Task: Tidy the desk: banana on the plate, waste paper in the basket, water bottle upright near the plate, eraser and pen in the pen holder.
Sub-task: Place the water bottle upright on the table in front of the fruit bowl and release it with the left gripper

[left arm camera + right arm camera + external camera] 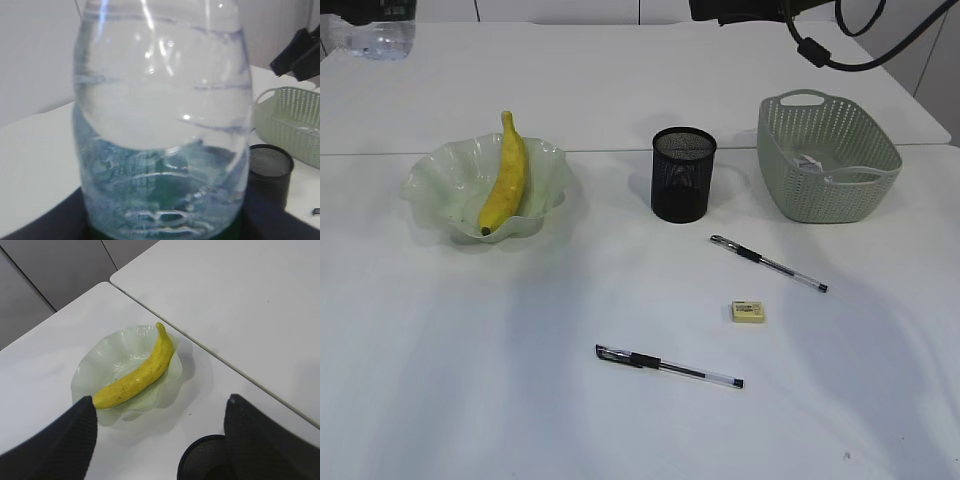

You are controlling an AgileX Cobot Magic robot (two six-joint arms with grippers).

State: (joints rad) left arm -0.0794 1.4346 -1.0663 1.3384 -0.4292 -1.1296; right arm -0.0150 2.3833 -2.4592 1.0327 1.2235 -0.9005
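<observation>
The water bottle (162, 125) is filling nearly the whole left wrist view, gripped by the left gripper, whose fingers are showing on both sides of its lower part; in the exterior view only its lower part is showing at the top left corner (378, 38), cut off by the frame. The banana (506, 178) is lying in the plate (430, 185). The right gripper (157, 432) is hanging wide open and empty above the pen holder (683, 173). Something pale is sitting in the basket (827, 160), hard to make out. Two pens (668, 366) (768, 264) and the eraser (747, 311) are lying on the table (470, 360).
</observation>
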